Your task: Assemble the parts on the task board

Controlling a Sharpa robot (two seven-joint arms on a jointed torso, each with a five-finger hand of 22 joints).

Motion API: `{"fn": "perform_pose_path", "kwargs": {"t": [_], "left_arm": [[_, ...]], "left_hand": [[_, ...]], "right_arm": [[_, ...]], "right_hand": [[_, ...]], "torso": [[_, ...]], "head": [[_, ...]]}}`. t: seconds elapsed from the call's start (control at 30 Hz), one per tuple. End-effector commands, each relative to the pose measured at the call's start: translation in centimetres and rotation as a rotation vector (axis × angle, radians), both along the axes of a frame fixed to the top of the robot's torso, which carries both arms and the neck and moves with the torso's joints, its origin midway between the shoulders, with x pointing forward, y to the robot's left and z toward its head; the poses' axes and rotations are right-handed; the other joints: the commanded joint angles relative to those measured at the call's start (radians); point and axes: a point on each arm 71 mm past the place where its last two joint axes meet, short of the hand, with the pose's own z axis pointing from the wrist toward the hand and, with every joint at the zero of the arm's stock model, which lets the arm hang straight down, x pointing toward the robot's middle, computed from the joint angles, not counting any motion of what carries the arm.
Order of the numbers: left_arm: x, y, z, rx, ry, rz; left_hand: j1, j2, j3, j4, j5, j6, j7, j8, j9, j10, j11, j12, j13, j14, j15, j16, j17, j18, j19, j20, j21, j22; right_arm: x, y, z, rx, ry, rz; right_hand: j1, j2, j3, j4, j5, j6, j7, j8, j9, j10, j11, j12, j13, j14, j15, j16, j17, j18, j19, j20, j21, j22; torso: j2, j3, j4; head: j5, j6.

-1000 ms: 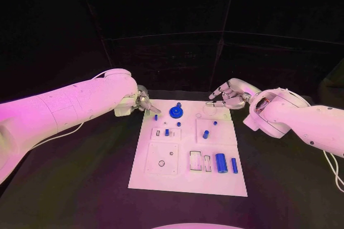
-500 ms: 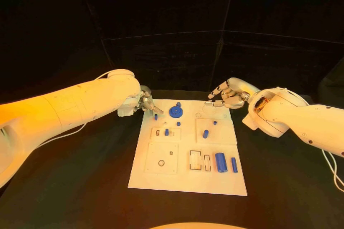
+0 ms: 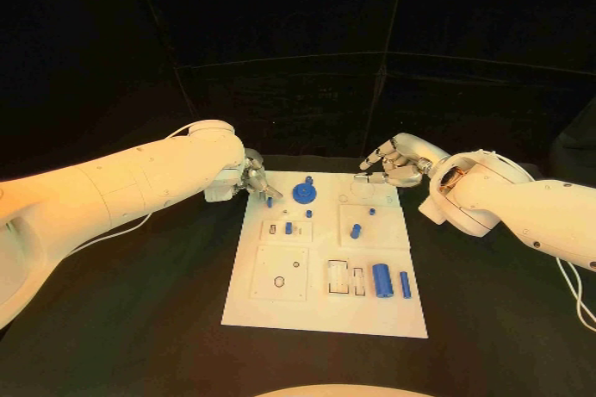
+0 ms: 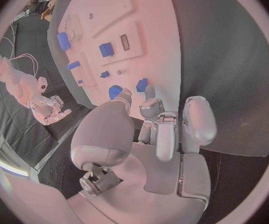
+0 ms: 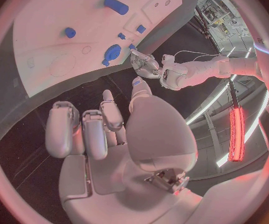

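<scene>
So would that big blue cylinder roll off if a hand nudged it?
Probably: the cylinder is round and smooth, lying on its side on the flat board, so a sideways nudge might roll it. It looks rigid, likely unbending.

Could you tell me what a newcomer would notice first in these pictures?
Probably the white task board in the middle of the black table, dotted with small blue parts such as the round blue gear near its far edge. The left hand and right hand flank that far edge.
</scene>
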Motion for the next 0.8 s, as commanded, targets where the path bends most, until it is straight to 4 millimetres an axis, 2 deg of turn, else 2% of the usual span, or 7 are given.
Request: {"fn": "perform_pose_path", "kwargs": {"t": [0.03,0.4,0.5,0.8], "left_arm": [[-0.01,-0.13,-0.01,0.006,0.008,-0.016],[0.07,-0.22,-0.23,0.006,0.011,-0.015],[0.10,-0.23,-0.23,0.002,0.007,-0.015],[0.11,-0.40,-0.26,0.000,0.010,-0.022]], "left_hand": [[0.013,0.004,-0.004,-0.002,0.004,0.009,-0.001,0.004,-0.002,0.007,-0.003,0.002,-0.001,0.104,0.000,0.006,0.263,0.008,0.008,0.000,0.004,0.002],[0.033,0.015,-0.003,-0.009,0.004,0.009,-0.001,0.005,-0.004,0.006,-0.004,0.002,-0.003,0.104,0.000,0.006,0.263,0.008,0.008,-0.001,0.003,0.002],[0.040,0.024,0.000,-0.011,0.004,0.009,-0.001,0.005,-0.006,0.006,-0.004,0.001,-0.005,0.104,0.000,0.006,0.263,0.008,0.007,-0.001,0.002,0.001],[0.089,0.046,0.016,-0.041,0.004,0.008,-0.001,0.006,-0.010,0.005,-0.004,0.001,-0.008,0.104,0.000,0.006,0.263,0.008,0.007,-0.001,0.000,0.000]], "right_arm": [[0.02,0.09,0.18,0.006,-0.012,0.003],[0.05,0.12,0.18,0.006,-0.012,0.004],[0.04,0.14,0.18,0.006,-0.011,0.004],[0.04,0.20,0.17,0.006,-0.010,0.006]], "right_hand": [[-0.006,0.004,0.001,0.006,0.005,-0.005,0.003,0.006,0.000,-0.003,-0.001,0.000,-0.001,0.066,-0.008,-0.005,0.092,-0.006,-0.008,-0.001,-0.007,-0.001],[-0.004,0.005,0.001,0.005,0.007,-0.005,0.003,0.006,0.000,-0.003,-0.001,0.001,0.000,0.066,-0.008,-0.005,0.092,-0.006,-0.008,-0.001,-0.007,-0.001],[-0.003,0.006,0.002,0.005,0.008,-0.005,0.003,0.006,0.000,-0.003,-0.001,0.001,0.000,0.066,-0.008,-0.005,0.092,-0.006,-0.008,-0.001,-0.007,0.000],[-0.003,0.006,0.002,0.005,0.008,-0.005,0.003,0.006,0.000,-0.003,-0.001,0.001,0.000,0.066,-0.008,-0.005,0.092,-0.006,-0.008,-0.001,-0.007,0.000]], "torso": [[0.000,-0.0001,0.0000],[0.000,0.0003,-0.0002],[0.000,0.0003,0.0008],[0.000,0.0001,0.0000]], "head": [[0.001,-0.002],[-0.001,-0.004],[-0.003,-0.006],[-0.002,-0.008]]}}
